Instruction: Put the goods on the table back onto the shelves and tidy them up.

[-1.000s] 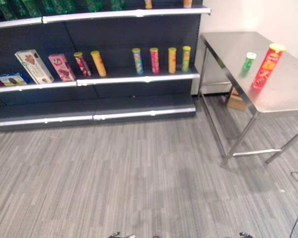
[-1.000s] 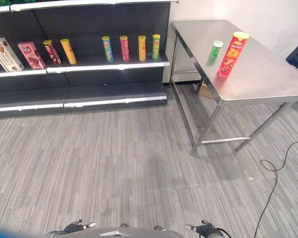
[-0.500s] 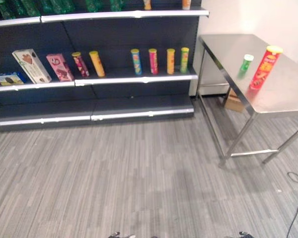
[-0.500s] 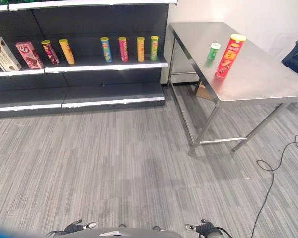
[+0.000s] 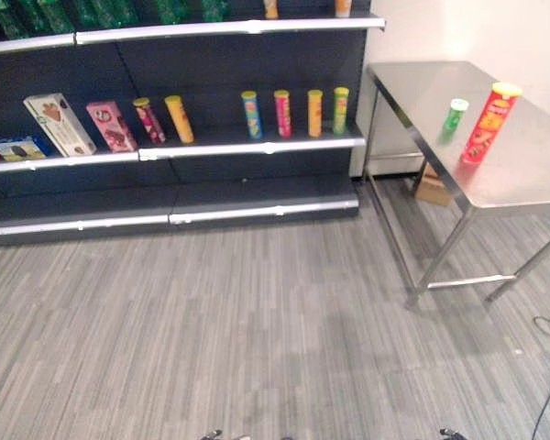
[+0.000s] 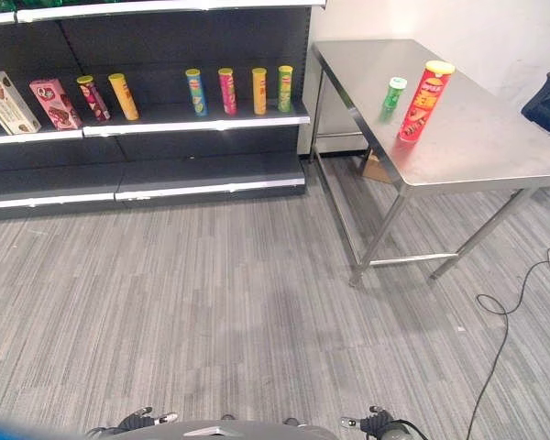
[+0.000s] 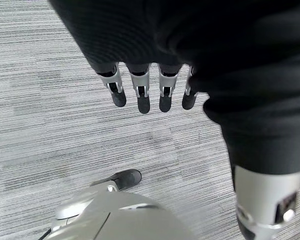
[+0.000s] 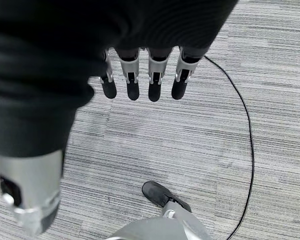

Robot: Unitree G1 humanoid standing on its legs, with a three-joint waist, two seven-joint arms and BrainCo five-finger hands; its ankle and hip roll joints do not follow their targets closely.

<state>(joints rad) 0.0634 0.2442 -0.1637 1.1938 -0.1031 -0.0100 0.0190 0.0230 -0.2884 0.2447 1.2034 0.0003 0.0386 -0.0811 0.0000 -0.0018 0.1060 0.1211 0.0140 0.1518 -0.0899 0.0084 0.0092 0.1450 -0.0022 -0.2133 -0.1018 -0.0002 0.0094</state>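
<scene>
Left eye view: a steel table (image 5: 522, 183) stands at the right, just beside the end of a dark shelf unit (image 5: 257, 64). On the table, near its left edge, a tall red can (image 5: 489, 122) stands upright with a short green can (image 5: 455, 115) just beside it, toward the far left corner. On the middle shelf (image 5: 257, 147), 4 cans stand in a row near the right end: a blue can (image 5: 250, 114), a pink can (image 5: 282, 113), an orange can (image 5: 314, 112) and a light green can (image 5: 340, 109). Further left along that shelf, a yellow can (image 5: 180, 118) and a dark red can (image 5: 148, 120) lean, then a pink box (image 5: 111, 126), a white box (image 5: 60, 124) and a blue box (image 5: 20, 148) near the left end. Green bottles (image 5: 101, 11) line the top shelf (image 5: 229, 27). A cardboard box (image 5: 433, 186) sits on the floor under the table.

Right eye view: the same layout, with the 2 cans on the table well apart from the shelf unit, and grey striped floor (image 6: 238, 312) in front.

Left wrist view: the left hand (image 7: 150, 95) hangs over the floor, fingers straight and relaxed, holding nothing.

Right wrist view: the right hand (image 8: 140, 82) hangs the same way, fingers straight, empty.
</scene>
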